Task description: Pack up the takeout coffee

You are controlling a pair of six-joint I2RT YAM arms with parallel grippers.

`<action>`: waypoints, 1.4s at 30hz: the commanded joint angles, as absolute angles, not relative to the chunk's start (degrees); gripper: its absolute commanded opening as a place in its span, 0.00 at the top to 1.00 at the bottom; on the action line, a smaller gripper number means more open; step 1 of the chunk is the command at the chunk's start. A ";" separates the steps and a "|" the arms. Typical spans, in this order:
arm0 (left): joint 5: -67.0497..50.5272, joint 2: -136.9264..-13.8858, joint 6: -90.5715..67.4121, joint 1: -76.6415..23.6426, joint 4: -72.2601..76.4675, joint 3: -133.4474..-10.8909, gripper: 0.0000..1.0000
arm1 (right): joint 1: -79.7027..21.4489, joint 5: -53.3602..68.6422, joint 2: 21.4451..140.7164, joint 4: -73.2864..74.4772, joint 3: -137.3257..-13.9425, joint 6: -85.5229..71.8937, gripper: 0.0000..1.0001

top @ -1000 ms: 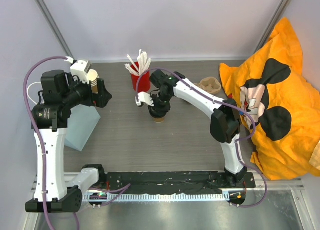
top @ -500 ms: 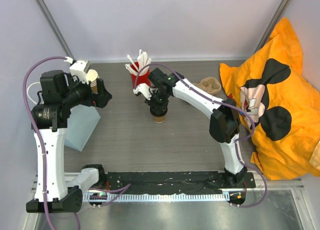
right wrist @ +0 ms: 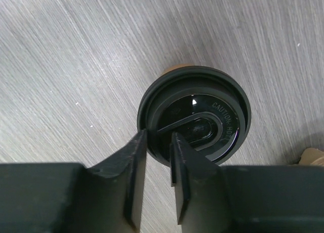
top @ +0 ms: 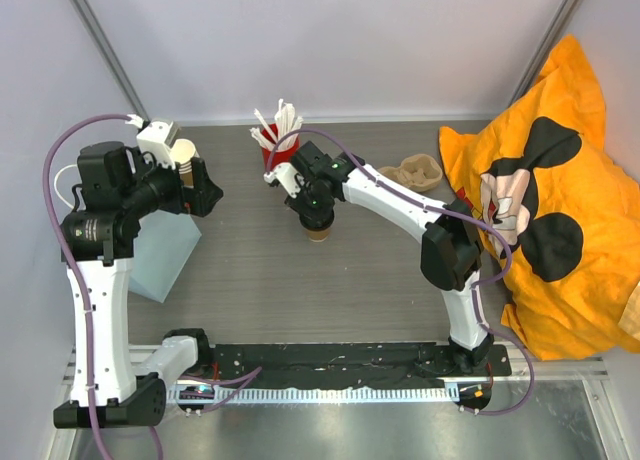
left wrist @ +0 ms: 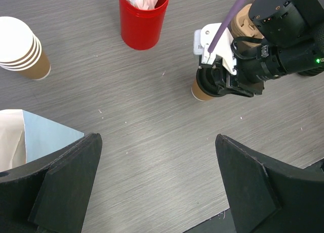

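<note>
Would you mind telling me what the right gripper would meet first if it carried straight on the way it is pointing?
The black lid on the takeout coffee: the right gripper points down at its near rim, fingers slightly apart. Depth is unclear.

I log one grey wood-grain table [top: 250,270], holding: lidded coffee cup [top: 319,235], red cup of sticks [left wrist: 143,20], stacked paper cups [left wrist: 20,48], blue bag [top: 165,255], cardboard carrier [top: 420,168], orange cloth [top: 560,200].

robot lab cell: blank white walls [top: 350,50], metal corner posts [top: 105,40], two arms [top: 98,290] bolted to bench [top: 260,280]
</note>
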State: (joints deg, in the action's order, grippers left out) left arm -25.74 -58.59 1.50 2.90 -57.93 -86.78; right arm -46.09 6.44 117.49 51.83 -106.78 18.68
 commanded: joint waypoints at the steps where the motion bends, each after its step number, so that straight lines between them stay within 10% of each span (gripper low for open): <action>1: -27.16 -57.66 0.97 3.60 -57.22 -86.66 0.01 | -46.41 4.48 114.35 50.71 -107.49 18.81 0.67; 42: -30.15 -57.22 0.53 5.80 -57.04 -85.61 0.00 | -46.32 10.46 114.70 61.00 -108.54 47.55 0.62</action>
State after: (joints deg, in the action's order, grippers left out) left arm -28.60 -58.22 0.86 5.10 -57.95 -85.67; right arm -46.13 9.91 117.36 61.80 -108.44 45.50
